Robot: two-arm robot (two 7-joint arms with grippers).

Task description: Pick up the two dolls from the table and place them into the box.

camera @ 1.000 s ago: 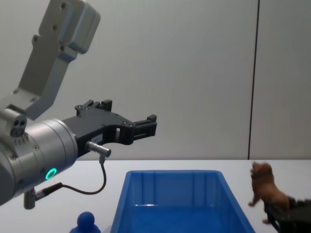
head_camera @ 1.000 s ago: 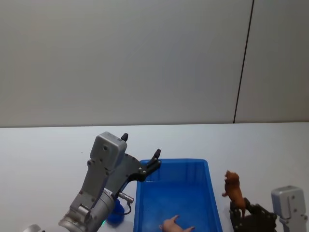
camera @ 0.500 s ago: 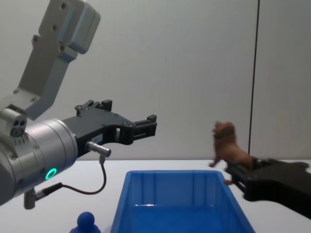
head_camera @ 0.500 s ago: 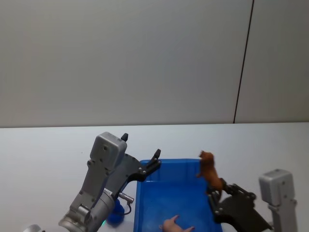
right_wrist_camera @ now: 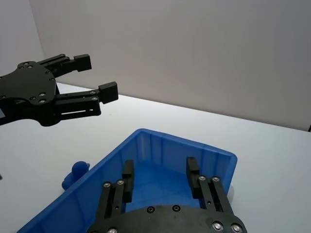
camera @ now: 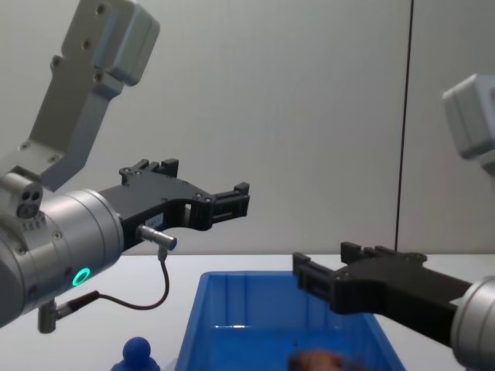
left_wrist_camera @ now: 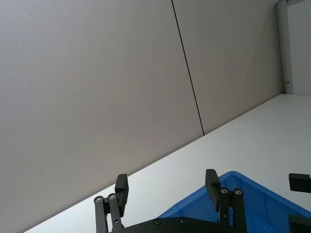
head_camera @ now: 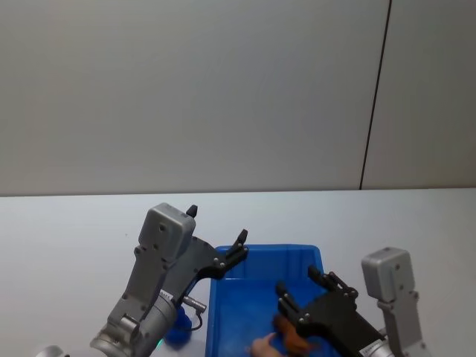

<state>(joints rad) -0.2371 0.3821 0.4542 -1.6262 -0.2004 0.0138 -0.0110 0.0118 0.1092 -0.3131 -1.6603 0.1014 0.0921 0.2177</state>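
Brown doll [camera: 321,360] blurred, seemingly inside the box [camera: 255,301]; blue doll [camera: 138,352] cut off below.

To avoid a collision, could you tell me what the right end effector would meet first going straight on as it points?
Probably the far wall of the box, ahead of the right end effector; height is unclear, so it may pass over.

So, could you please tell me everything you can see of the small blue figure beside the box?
The small blue figure is solid blue and smooth like plastic, with a round ball head on a wider body. It stands upright on the white table, close outside the blue box on its left side; whether they touch is unclear. Nothing grips it: the left gripper is open, raised well above.
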